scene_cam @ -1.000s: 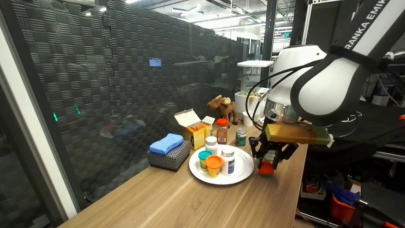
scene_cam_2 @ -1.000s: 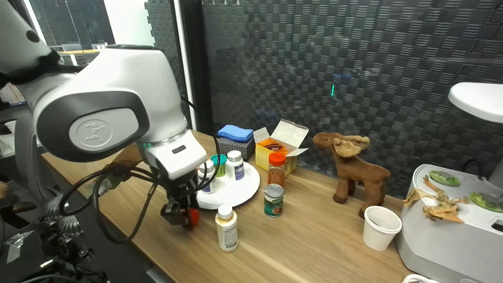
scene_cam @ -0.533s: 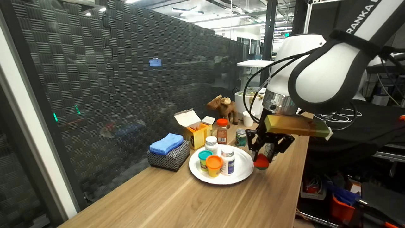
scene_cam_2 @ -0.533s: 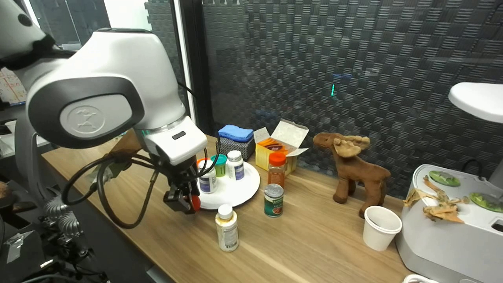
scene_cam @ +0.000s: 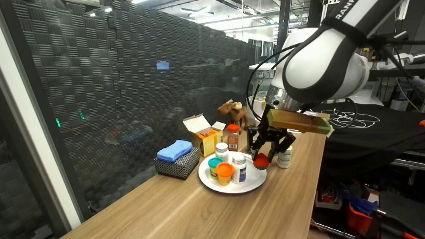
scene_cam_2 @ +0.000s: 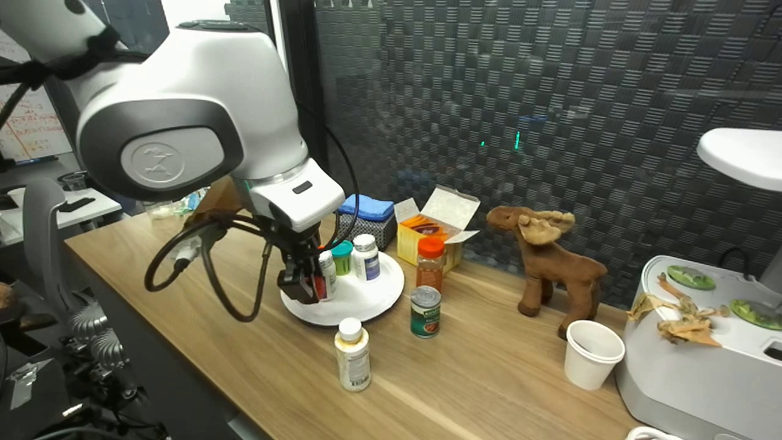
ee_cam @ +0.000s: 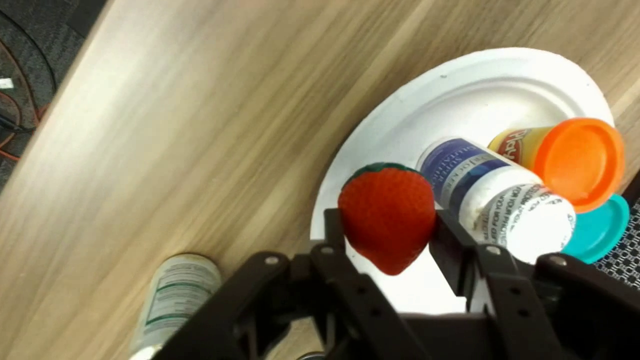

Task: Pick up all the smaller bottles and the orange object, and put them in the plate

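Dark textured panelling (scene_cam: 132, 83) rose along one side of a wood-grained desk (scene_cam: 186, 209) beneath the claw (ee_cam: 388, 225). On examination in the wrist view, the claw was found pinching a red strawberry (ee_cam: 387, 212) between its two fingers (ee_cam: 333, 227), one against each flank; the green leaf end (scene_cam: 260, 168) was turned downward, away from the claw. Both exterior views placed the strawberry at the rim of the white plate (scene_cam: 254, 178). Clearance between the two could not be determined.

Contents of the plate were recorded outward from the claw. Closest stood a white bottle with a blue label (ee_cam: 477, 185), upright. Farther from the claw, and close together, stood an orange-lidded tub (ee_cam: 580, 162) and a teal-lidded tub (scene_cam: 213, 168). A second white bottle (scene_cam_2: 366, 260), likewise upright, stood on the plate well apart from the claw.

One white-capped bottle (scene_cam_2: 352, 360) stood off the plate, upright on the desk and near the claw; the wrist view showed it below and left of the claw's grip.

Across the plate from the claw were noted a patterned box (scene_cam: 181, 167) with a folded blue cloth (scene_cam: 175, 151) on top, and an open yellow box (scene_cam: 209, 145). A green can (scene_cam_2: 426, 316) stood to the right of the claw in an exterior view. Farther out on the same side of the claw were a brown toy moose (scene_cam_2: 559, 263) and stacked white cups (scene_cam_2: 588, 366).
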You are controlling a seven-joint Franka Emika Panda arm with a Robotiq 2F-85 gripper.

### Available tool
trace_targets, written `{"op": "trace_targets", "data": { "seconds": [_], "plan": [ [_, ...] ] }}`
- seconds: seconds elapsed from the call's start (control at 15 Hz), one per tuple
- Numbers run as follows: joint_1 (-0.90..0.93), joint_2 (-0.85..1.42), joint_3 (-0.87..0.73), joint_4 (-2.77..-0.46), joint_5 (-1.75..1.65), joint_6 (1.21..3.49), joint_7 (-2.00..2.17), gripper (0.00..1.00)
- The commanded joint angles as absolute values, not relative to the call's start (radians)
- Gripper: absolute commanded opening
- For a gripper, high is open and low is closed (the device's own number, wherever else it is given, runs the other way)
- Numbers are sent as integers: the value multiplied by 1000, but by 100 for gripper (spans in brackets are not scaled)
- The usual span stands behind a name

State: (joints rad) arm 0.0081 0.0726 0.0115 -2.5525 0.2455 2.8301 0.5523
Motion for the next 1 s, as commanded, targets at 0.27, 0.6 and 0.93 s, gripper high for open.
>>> {"op": "trace_targets", "data": {
  "seconds": [0.27, 0.6, 0.93],
  "plan": [
    [1, 178, 7, -2411, 340, 2749, 444, 22],
    [-8, 211, 15, -2398, 364, 2739, 415, 22],
    [-11, 247, 22, -2364, 380, 2706, 387, 22]
  ]
}}
